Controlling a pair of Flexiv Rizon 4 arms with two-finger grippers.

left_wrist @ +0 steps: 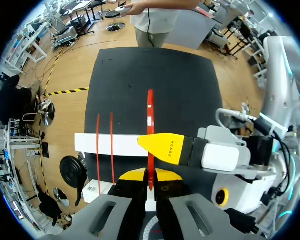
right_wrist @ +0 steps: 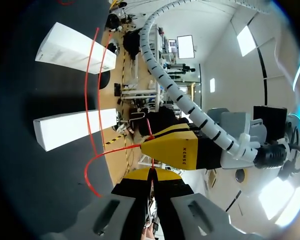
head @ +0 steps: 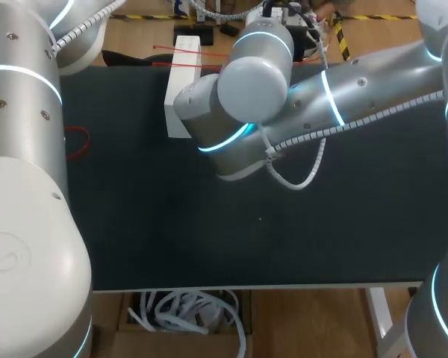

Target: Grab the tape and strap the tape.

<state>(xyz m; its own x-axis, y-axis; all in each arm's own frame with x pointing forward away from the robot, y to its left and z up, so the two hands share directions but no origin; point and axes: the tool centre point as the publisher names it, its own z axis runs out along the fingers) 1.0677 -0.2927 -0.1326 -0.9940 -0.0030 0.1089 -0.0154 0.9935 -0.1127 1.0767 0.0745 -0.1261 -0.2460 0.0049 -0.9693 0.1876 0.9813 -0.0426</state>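
Found left gripper [left_wrist: 150,176] pinched shut on red tape [left_wrist: 150,115] across white box [left_wrist: 107,145]; right gripper [right_wrist: 151,176] clamped on it too.
Judged thin, light, limp, slippery; best pinched flat near ends, pulled taut.

Only print: one short line of small dark caps on the yellow right-arm fingertip [left_wrist: 167,148], lying across the red tape [left_wrist: 150,107] in L wrist view. It's a brand-type word, not read off. Same sort of line on the yellow left-arm fingertip [right_wrist: 172,150], just beside the tape's end, R wrist view. Curved, finely lined part under the tape, too small to tell if there are any numerals. Faint round embossed mark on left-arm housing [head: 7,261], well apart from the tape; letters not legible.
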